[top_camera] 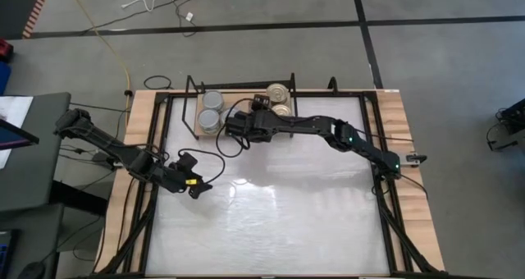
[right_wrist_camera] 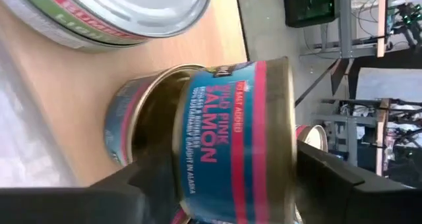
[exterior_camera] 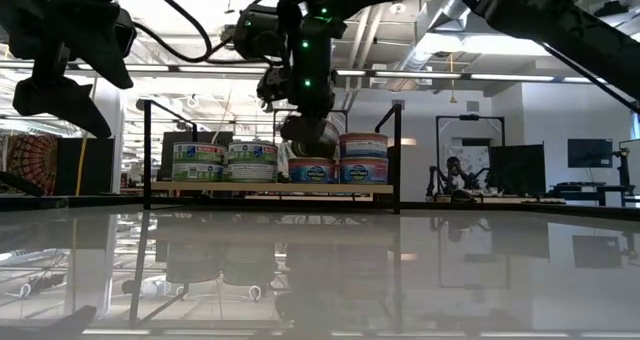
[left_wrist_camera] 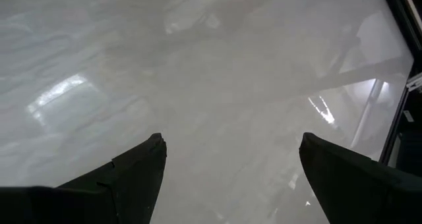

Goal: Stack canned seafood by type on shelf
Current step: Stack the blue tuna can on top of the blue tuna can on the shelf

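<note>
Grey concrete floor point(top_camera: 426, 66) all around, crossed by dark tape lines point(top_camera: 246, 26). A yellow cable point(top_camera: 111, 45) snakes across it. Beyond the table, an open workshop: exposed ceiling ducts point(exterior_camera: 440, 20), long strip lights point(exterior_camera: 500, 77), dark monitors point(exterior_camera: 588, 152) against the far wall.

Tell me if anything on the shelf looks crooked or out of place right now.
One thing: the salmon can between the right gripper's fingers sits tilted on a lower salmon can, not flat yet. The other cans on the shelf look neatly stacked.

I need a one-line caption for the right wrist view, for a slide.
Right tool placing a blue salmon can onto another salmon can on the wooden shelf.
</note>
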Tool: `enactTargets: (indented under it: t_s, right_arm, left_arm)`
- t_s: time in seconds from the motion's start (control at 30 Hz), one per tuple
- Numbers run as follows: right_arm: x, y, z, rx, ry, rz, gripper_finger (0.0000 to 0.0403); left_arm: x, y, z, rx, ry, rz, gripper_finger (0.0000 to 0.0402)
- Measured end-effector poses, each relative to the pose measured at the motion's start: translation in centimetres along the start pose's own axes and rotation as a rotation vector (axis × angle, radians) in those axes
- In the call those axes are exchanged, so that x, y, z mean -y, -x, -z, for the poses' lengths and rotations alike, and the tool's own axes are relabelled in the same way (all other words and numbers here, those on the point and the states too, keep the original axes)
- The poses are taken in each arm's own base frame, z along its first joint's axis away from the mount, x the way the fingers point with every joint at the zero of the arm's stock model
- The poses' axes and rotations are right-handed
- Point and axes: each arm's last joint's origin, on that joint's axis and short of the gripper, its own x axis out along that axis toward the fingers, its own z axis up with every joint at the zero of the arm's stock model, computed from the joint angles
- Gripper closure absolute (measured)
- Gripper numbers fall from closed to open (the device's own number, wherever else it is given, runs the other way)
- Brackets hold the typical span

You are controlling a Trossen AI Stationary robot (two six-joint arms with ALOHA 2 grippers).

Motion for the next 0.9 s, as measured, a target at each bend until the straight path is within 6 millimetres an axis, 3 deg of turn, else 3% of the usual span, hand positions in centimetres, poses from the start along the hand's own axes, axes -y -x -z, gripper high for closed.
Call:
enactTargets:
  t_s: [0.17,0.9]
  right_arm:
    - [-0.4,0.5,-0.1,0.014,0.003,-0.016,0.0100]
    - [-1.1,0.9,0.0,0.016,0.031,-0.149,0.0111]
  left_arm:
    - [-0.1,0.0,0.0,-0.004,-0.006,-0.012,0.0068]
    - [-0.2,0.0,0.1,-0.019,0.005,-0.014,0.0068]
